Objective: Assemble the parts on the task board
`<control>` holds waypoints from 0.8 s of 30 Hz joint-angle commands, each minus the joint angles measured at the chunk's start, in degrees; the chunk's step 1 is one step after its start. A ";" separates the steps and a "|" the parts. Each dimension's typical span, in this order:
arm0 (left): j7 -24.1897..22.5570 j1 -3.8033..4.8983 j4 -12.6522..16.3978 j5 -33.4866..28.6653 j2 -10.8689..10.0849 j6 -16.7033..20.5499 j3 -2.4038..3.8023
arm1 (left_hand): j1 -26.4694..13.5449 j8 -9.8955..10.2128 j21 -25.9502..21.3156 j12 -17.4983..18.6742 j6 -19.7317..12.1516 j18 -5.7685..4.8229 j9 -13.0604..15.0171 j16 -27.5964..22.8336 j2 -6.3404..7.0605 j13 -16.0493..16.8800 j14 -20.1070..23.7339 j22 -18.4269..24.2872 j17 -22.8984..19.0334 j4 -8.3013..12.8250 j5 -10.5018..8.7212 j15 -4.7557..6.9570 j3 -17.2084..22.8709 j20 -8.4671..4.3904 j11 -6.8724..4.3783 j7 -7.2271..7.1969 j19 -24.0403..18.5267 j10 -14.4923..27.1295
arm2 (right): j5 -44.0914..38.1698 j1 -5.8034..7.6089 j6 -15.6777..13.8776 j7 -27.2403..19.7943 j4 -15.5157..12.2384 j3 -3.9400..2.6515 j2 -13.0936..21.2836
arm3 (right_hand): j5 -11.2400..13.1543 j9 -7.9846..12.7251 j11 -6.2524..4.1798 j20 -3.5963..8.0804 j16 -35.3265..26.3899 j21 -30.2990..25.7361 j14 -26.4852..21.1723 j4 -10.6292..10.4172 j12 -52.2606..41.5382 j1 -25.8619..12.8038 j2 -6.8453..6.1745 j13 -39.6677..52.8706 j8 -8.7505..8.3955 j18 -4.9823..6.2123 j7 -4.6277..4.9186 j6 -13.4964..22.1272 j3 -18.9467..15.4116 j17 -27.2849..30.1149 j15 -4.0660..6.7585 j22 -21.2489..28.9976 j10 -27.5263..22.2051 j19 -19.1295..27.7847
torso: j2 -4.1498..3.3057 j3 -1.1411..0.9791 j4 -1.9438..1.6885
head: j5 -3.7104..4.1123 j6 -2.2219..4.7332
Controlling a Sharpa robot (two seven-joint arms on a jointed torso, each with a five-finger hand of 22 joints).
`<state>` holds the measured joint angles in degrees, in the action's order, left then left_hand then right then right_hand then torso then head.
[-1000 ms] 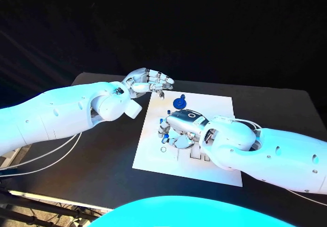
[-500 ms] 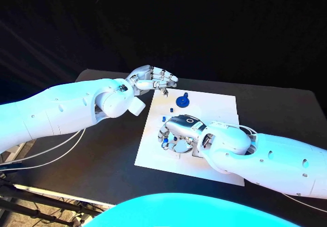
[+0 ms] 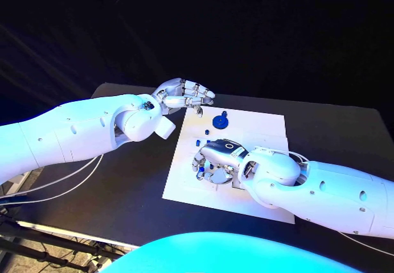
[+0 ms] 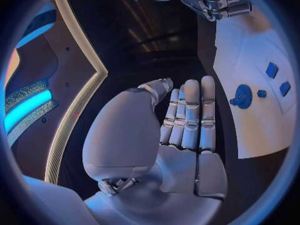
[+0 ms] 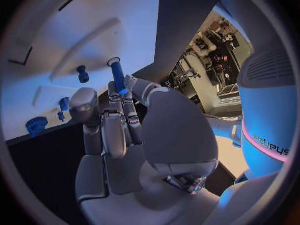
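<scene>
Above task board (image 3: 254, 128), upright blue peg (image 5: 118, 75)

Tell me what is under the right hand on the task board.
The right hand hangs over the task board, pinching a long blue peg. Small blue parts show beside it. What lies directly beneath the palm is covered.
</scene>
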<state>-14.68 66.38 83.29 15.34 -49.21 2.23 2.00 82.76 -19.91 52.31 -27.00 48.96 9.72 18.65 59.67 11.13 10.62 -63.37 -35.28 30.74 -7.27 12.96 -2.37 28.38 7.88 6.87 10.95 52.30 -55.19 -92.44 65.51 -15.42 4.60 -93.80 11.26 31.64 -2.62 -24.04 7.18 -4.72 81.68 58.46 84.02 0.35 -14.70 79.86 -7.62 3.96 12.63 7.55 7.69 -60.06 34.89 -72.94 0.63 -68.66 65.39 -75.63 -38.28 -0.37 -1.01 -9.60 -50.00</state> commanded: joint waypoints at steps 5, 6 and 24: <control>-0.40 0.03 0.10 -0.08 0.07 -0.91 0.03 | -0.22 0.08 -0.34 -0.13 -0.31 0.83 -0.08 0.25 -0.34 0.05 0.05 0.10 0.08 -0.19 0.21 -0.14 -0.05 0.13 -0.01 -0.12 0.34 0.43 | -0.67 -0.35 1.98 -0.34 0.74 0.25 -0.21 | -0.17 -0.08 -3.61 0.14 0.23 -0.28 2.48 3.06 -0.43 1.49 0.82 1.72 0.11 -0.81 0.22 -0.31 2.73 0.05 0.43 0.04 4.19 0.25 | 0.02 0.06 0.01 | -0.15 0.00; -0.40 0.03 0.10 -0.08 0.07 -0.91 0.03 | -0.22 0.08 -0.34 -0.13 -0.31 0.83 -0.08 0.25 -0.34 0.05 0.05 0.10 0.08 -0.19 0.21 -0.14 -0.05 0.13 -0.01 -0.12 0.34 0.43 | -0.67 -0.43 2.06 -0.33 0.82 0.29 -0.25 | -0.17 -0.08 -3.61 0.14 0.23 -0.28 2.48 3.06 -0.43 1.49 0.82 1.72 0.11 -0.81 0.22 -0.31 2.73 0.05 0.43 0.04 4.19 0.25 | 0.02 0.05 0.01 | -0.15 0.00; -0.34 0.03 0.05 -0.08 0.01 -0.99 0.03 | -0.22 0.08 -0.34 -0.13 -0.31 0.83 -0.08 0.25 -0.34 0.05 0.05 0.10 0.08 -0.19 0.21 -0.14 -0.05 0.13 -0.01 -0.12 0.34 0.43 | -1.38 -1.02 2.61 0.54 1.83 0.50 -0.86 | -0.17 -0.09 -3.59 0.13 0.22 -0.34 2.47 3.09 -0.39 1.46 0.84 1.74 0.09 -0.80 0.24 -0.30 2.76 0.08 0.41 0.06 4.19 0.31 | 0.02 0.01 0.03 | -0.09 0.00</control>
<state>-14.66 66.38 83.26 15.34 -49.28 2.16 2.00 82.76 -19.91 52.31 -27.00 48.96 9.72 18.65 59.67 11.13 10.61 -63.37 -35.24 30.73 -7.27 12.96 -2.37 28.38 7.88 6.87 10.94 52.31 -55.19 -92.86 64.77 -14.68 4.70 -92.21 11.51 30.83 -2.66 -24.07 7.39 -4.73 81.68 58.27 84.02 0.35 -14.70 79.86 -7.62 3.96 12.63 7.54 7.69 -60.06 34.89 -72.85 0.63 -68.57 65.60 -75.62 -38.25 -0.35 -0.98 -9.72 -50.00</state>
